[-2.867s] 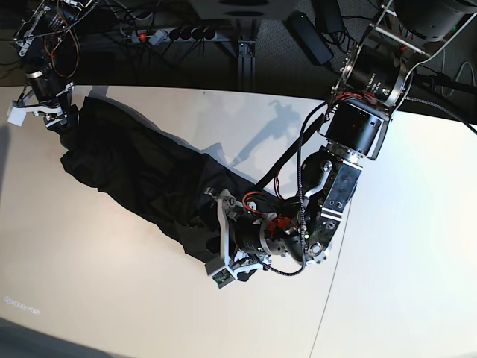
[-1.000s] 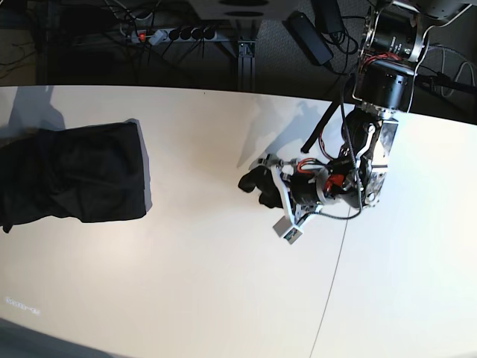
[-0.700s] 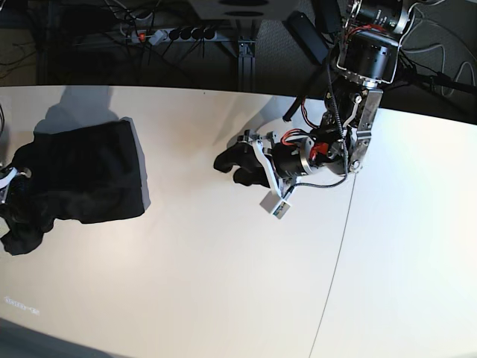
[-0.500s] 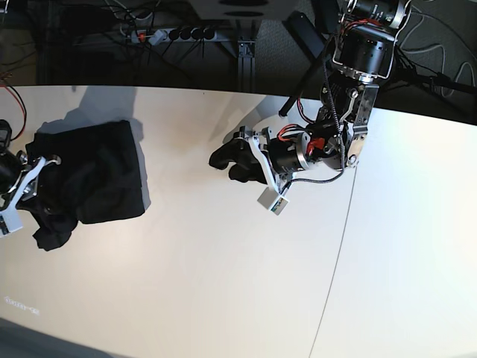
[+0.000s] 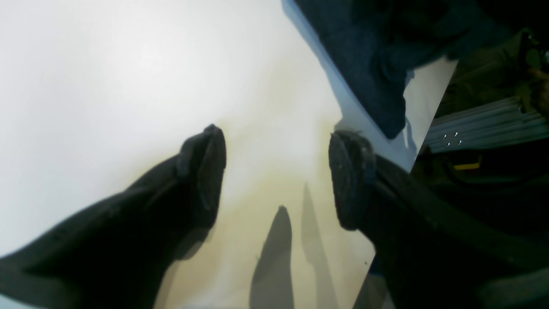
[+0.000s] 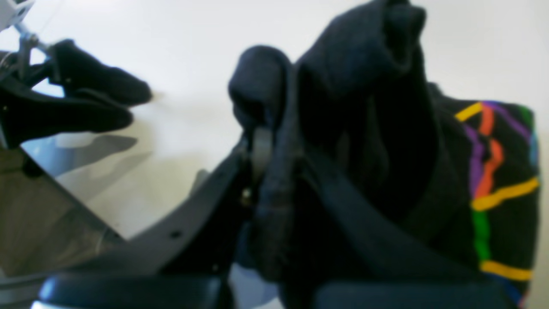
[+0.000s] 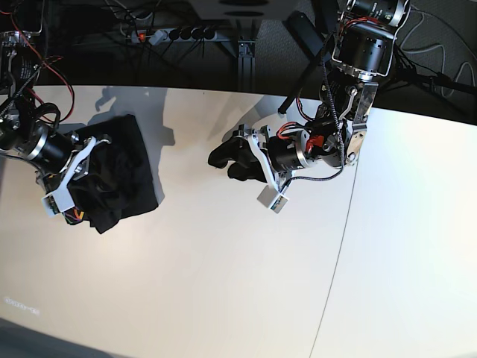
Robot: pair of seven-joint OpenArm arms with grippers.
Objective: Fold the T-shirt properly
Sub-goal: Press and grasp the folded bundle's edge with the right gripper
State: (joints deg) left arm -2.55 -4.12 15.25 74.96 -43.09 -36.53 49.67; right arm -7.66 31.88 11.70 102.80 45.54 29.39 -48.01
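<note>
Over a smooth, pale white table surface (image 5: 128, 94), the left gripper (image 5: 276, 180) holds its two dark, rounded fingers wide apart with only table between them, while the black fabric T-shirt (image 5: 356, 56) lies rumpled near the table's edge, apart from the fingers.

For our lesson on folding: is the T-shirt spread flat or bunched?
Bunched: black cloth rises in creases between the right gripper's fingers.
</note>
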